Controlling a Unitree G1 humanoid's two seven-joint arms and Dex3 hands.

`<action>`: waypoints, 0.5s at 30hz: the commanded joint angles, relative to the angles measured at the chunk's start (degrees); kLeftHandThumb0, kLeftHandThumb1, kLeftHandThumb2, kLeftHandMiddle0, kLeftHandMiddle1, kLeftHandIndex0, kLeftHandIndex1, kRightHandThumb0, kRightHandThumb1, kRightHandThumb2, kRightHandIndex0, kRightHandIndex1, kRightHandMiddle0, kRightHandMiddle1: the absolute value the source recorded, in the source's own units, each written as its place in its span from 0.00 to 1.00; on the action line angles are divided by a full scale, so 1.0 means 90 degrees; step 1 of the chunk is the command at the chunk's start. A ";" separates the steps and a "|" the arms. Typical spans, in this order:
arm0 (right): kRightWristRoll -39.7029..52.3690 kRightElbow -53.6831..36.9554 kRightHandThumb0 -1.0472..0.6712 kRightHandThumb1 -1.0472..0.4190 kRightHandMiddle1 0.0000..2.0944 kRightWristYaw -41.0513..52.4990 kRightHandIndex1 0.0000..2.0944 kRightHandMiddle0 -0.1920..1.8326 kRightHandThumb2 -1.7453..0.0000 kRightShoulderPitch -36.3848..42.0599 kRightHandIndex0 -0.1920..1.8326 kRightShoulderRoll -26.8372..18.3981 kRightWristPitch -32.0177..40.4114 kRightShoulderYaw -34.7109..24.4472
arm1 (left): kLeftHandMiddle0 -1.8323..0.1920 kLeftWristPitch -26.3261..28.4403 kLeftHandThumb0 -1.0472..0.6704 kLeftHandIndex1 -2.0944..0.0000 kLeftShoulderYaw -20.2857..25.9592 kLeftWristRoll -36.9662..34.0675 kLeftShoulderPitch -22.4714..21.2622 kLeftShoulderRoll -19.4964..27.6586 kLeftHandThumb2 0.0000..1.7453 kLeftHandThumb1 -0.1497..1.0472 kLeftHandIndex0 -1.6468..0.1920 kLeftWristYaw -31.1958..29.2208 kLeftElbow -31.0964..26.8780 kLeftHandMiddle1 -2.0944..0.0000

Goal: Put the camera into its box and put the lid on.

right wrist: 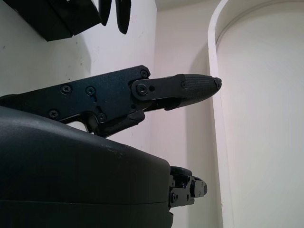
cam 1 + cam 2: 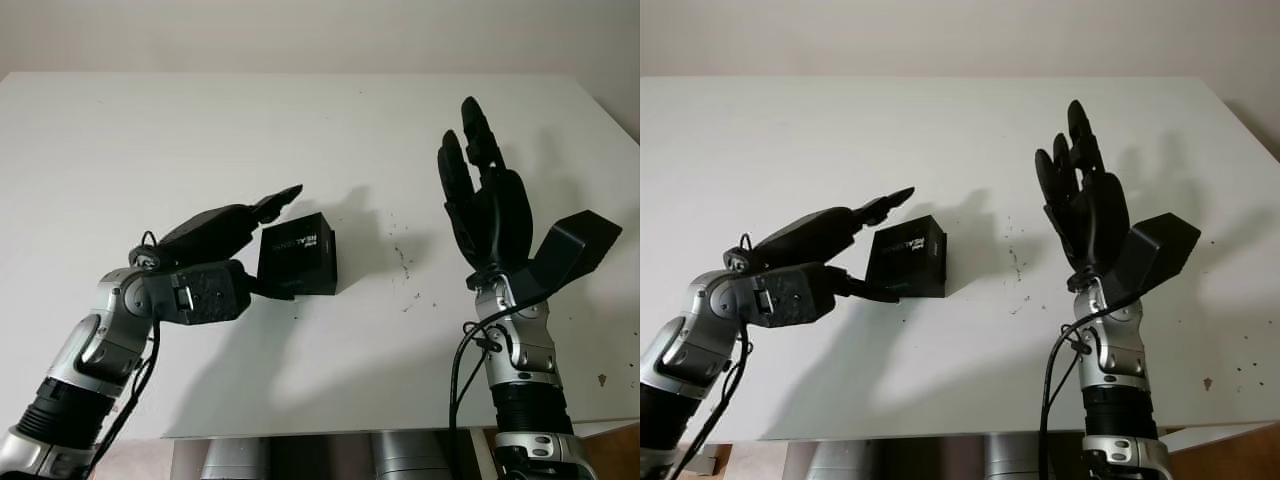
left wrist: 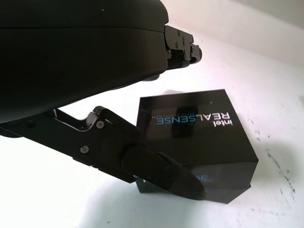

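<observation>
While the left hand (image 2: 235, 250) reaches in beside the box (image 2: 298, 254), one finger (image 2: 275, 203) stretches above the box's near upper edge and the thumb (image 3: 164, 172) crosses low in front of its side. Whether either actually presses on the box cannot be told; the hand brackets it loosely rather than clamping it, and looks released, holding nothing.

That box is black, closed, with its lid on, and carries white and blue lettering on top. It sits flat on the white table (image 2: 300, 130), roughly in the middle of it.

Well apart from the box, on the side away from the left hand, the right hand (image 2: 485, 195) is raised off the table with its palm turned toward the box and its fingers pointing up and away. It is empty and unclenched.

Between the box and the right hand, a scatter of small dark specks (image 2: 405, 262) marks the table.
</observation>
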 commanded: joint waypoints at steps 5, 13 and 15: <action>0.0037 -0.0077 0.23 0.00 0.03 0.0040 0.03 0.11 0.86 -0.0041 0.09 -0.0056 -0.0075 -0.0030 | 0.89 -0.0006 0.31 0.93 -0.0048 0.0230 0.0017 -0.0016 0.03 0.82 0.84 0.0213 0.0116 0.71; -0.0007 -0.0150 0.24 0.00 0.03 0.0008 0.03 0.11 0.85 -0.0013 0.09 -0.0057 -0.0070 -0.0014 | 0.94 -0.0006 0.28 0.93 -0.0071 0.0206 -0.0024 0.0063 0.03 0.82 0.83 -0.0018 0.0157 0.62; -0.0014 -0.0163 0.24 0.00 0.03 0.0003 0.03 0.11 0.85 -0.0007 0.09 -0.0058 -0.0062 -0.0010 | 0.94 0.0089 0.28 0.93 -0.0057 0.0188 -0.0028 0.0074 0.03 0.81 0.83 -0.0133 0.0086 0.63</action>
